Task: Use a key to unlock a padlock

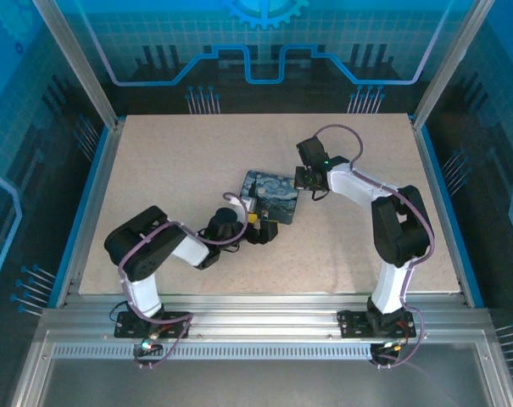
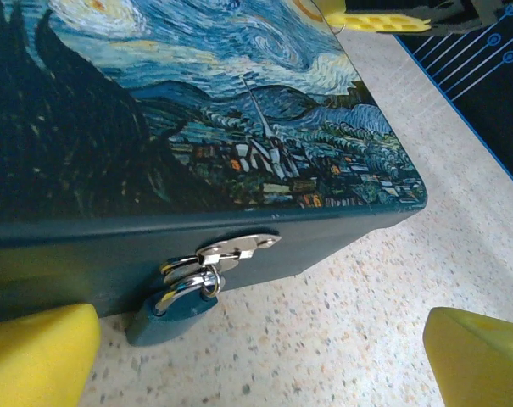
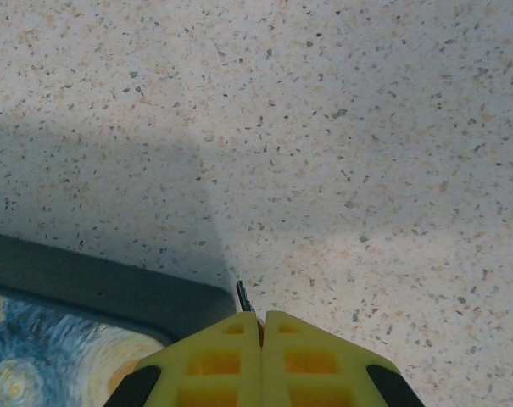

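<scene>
Facing the front wall of the night-sky tin box (image 2: 239, 110), left gripper (image 1: 261, 227) sits low over the speckled table (image 2: 349, 322). Jaws set wide: its two yellow fingertips (image 2: 36, 356) sit at the bottom corners of the left wrist view, with bare table between them and nothing held

Padlock (image 2: 165, 315) just ahead of this gripper, off toward its left finger. Teal body tilted, lower end resting on the table against the tin's wall. Silver shackle (image 2: 186, 287) passes through the silver hasp (image 2: 239, 247) that hangs from the lid edge. Padlock close beside the left finger; contact cannot be told

Painted lid (image 1: 270, 193) runs away from the left gripper toward the right one: swirled blue sky, yellow moon, small village along the near edge

Right gripper (image 3: 260, 320) stands across the tin from the left one, at the box's right-hand far corner in the top view, well apart from the padlock. Its yellow fingers are pressed flat together, pinching the key (image 3: 242, 296). Just a short dark tip of the key pokes out past the fingertips, angled slightly left. That tip lies just beside the tin's dark corner edge, over the table; whether it touches the tin cannot be told. Open speckled table ahead and to the right of this gripper
</scene>
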Controlling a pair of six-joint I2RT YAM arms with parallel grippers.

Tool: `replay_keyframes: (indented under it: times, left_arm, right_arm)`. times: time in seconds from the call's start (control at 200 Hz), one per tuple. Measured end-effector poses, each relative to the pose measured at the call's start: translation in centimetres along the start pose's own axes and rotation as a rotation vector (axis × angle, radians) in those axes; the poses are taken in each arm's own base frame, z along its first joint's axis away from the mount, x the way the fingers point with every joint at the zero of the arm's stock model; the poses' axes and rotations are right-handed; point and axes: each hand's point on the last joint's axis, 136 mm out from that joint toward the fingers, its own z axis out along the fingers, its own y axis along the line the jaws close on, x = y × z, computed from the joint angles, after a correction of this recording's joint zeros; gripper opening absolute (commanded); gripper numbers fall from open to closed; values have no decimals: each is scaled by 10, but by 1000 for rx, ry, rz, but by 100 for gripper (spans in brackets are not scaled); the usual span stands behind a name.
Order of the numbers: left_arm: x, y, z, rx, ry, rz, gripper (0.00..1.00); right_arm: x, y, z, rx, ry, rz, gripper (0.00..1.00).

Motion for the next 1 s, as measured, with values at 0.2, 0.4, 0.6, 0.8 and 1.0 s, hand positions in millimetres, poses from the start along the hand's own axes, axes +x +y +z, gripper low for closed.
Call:
replay_keyframes:
  times: [0.2,0.4,0.6,0.8,1.0]
  left_arm:
    - [4,-4,7,9,9,15,96]
    - [7,-6,12,25,18,16,96]
    - [4,-5,13,15,10,17,96]
    - [2,0,18,-62,-13,53,97]
    - [1,-4,21,-71,-16,86,90]
  right_arm:
    - [-1,3,2,-7,-7,10,0]
    - [-5,8,5,-21,-21,20,0]
    - [-5,10,5,-25,-26,25,0]
    - [-3,17,4,-34,-24,12,0]
    - [-3,18,4,-37,-26,10,0]
